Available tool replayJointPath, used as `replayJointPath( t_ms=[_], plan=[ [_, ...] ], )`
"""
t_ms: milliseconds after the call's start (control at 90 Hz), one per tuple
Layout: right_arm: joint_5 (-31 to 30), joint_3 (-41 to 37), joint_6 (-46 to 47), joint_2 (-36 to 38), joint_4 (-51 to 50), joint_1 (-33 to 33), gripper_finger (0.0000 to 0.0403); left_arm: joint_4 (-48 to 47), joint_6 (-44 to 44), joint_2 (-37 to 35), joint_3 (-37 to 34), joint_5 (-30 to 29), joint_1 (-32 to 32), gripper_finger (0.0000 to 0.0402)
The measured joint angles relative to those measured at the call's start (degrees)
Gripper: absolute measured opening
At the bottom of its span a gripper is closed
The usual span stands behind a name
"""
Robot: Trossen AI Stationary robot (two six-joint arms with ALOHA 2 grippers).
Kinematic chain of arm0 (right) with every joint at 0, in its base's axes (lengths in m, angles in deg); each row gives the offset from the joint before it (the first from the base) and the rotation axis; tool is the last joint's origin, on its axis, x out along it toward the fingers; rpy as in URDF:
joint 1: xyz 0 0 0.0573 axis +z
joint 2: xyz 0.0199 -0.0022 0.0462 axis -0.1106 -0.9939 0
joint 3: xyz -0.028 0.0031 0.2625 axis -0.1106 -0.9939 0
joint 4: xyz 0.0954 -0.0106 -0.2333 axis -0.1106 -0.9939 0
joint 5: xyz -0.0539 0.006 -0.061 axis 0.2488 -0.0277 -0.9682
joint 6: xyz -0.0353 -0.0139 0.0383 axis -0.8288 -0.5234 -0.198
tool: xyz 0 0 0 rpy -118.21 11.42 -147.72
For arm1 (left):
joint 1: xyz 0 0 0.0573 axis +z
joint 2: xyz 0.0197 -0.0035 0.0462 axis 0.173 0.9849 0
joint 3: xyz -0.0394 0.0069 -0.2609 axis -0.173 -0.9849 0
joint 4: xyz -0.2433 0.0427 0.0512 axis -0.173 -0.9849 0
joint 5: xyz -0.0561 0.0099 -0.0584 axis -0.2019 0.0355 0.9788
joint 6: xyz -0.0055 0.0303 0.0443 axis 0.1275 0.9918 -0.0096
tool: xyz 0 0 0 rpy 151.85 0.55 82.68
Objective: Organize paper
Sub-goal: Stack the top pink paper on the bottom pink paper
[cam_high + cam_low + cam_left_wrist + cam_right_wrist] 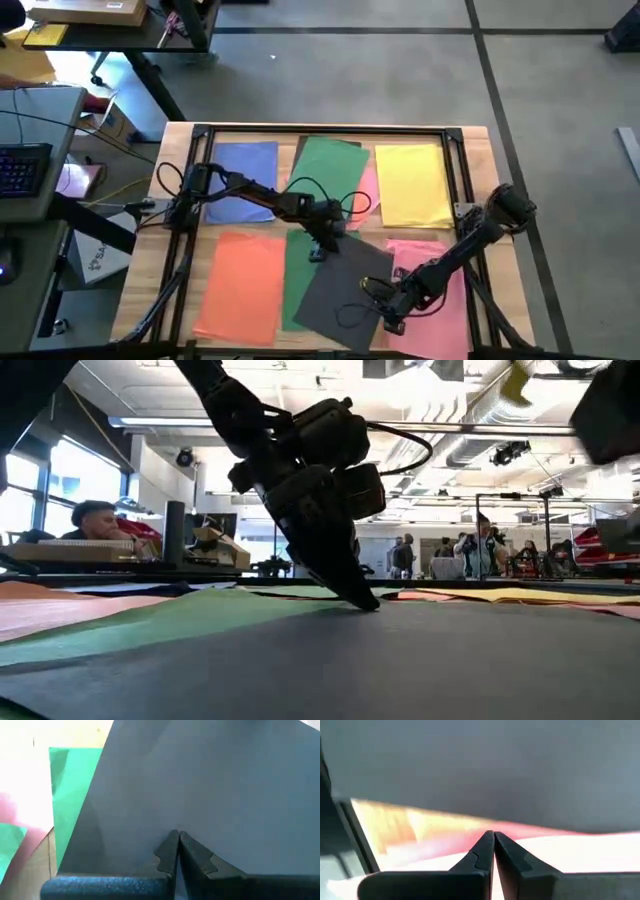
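Dark grey paper (345, 290) lies askew at lower centre of the high view, overlapping a green sheet (298, 280) on its left and reaching toward the pink sheet (430, 290) at lower right. My left gripper (318, 250) has its tip down on the grey sheet's upper corner, jaws pressed together with nothing between them, as its wrist view shows. My right gripper (392, 318) sits low at the grey sheet's right edge, where it meets the pink, jaws likewise closed on nothing that I can see.

I judge the step to be squaring this grey sheet into its own spot. To do that well I would keep light downward pressure, slide rather than lift, and move both tips together so the sheet turns without creasing or dragging the green one beneath.

Around it, orange paper (240, 285) lies at lower left, blue (245, 175) at upper left, another green (330, 165) over pink at upper centre, and yellow (412, 185) at upper right. All rest on a pale wooden table (480, 150) with a dark frame.

Beyond, the low view shows an open workshop with a man seated at left and other people mostly standing.
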Motion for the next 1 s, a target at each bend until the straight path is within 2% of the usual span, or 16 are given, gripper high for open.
replayJointPath(
  t_ms=[178, 344, 433, 533, 600, 800, 1000],
  plan=[
    [-5.1, 8.8, 2.2, 0.0, -7.3, 1.6, 0.0, -0.1, -0.6, 0.0, 0.0, 0.0, 0.0, 0.0],
    [-6.9, 10.6, 15.5, 0.0, -8.0, 6.7, 0.0, -0.1, -0.6, -0.3, 0.0, 0.0, 0.0, 0.0],
    [-6.9, 10.6, 22.5, -0.9, -6.0, 10.1, 0.0, -0.7, -0.6, -0.8, 0.0, -0.1, -0.1, 0.0],
    [-6.4, 10.5, 23.9, -2.9, 1.1, 13.5, 0.0, -2.9, -0.7, -2.1, -0.2, -0.5, 0.0, 0.0],
    [-3.5, 10.5, 24.5, -4.7, 5.2, 15.1, 0.0, -4.5, -0.1, -2.7, -0.2, -0.6, 0.0, 0.0],
    [11.2, 10.5, 27.4, -10.6, 12.1, 17.3, 0.0, -5.7, 0.4, -3.2, -0.2, -1.3, 0.0, 0.0],
    [14.1, 10.5, 31.5, -11.8, 4.5, 19.5, 0.0, -5.6, 0.4, -3.2, -0.2, -1.3, 0.0, 0.0]
  ],
)
